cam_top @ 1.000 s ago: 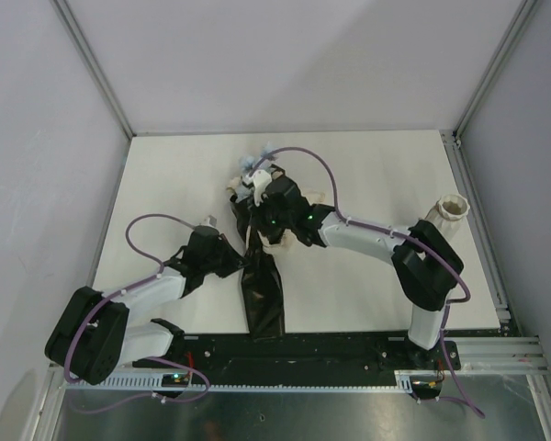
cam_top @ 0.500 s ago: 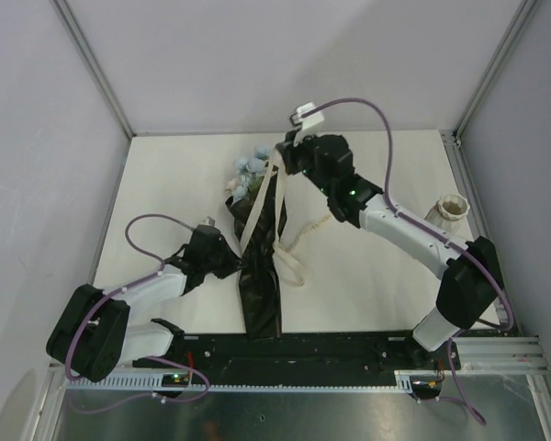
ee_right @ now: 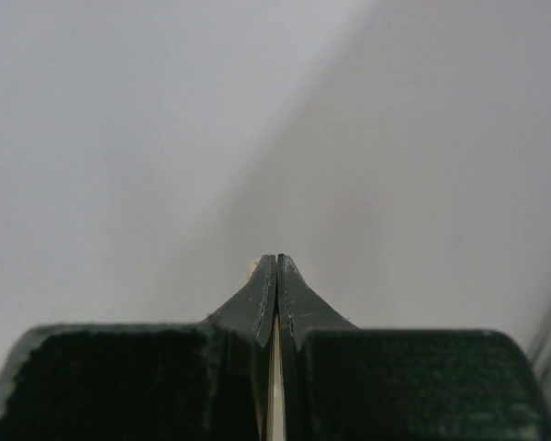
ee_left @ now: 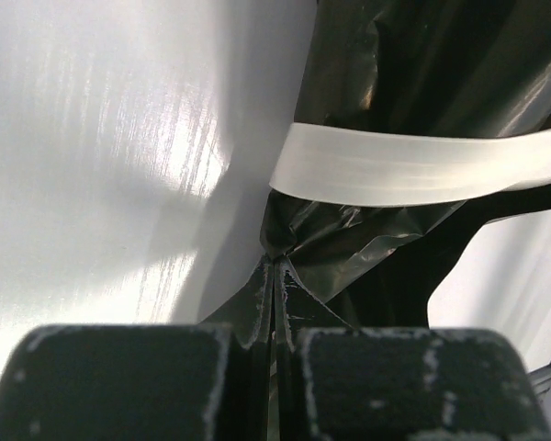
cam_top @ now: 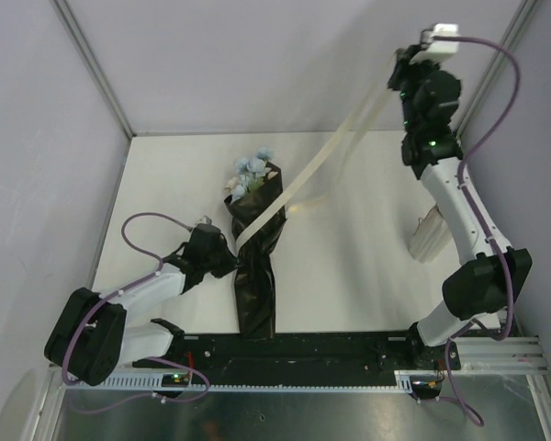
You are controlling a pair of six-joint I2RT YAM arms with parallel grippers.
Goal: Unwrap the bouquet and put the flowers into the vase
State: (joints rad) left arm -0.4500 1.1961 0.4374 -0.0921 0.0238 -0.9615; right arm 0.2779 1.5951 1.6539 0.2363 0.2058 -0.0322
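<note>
- One white worktop (cam_top: 367,285), walled on three sides, open toward its front edge.
- Bouquet (cam_top: 255,285) lies mid-worktop, black paper clenched by left fingers (ee_left: 264,296).
- Cream ribbon (cam_top: 331,152) runs taut up to right fingers (ee_right: 268,294), pinching it high back-right.
- Vase (cam_top: 427,243) near right edge, mouth hidden behind the arm.
- Flowers (cam_top: 253,168) poke from the wrap's far end.

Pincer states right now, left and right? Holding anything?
Left pincer: closed on the black paper of the bouquet.
Right pincer: closed on the cream ribbon, high above the table.
</note>
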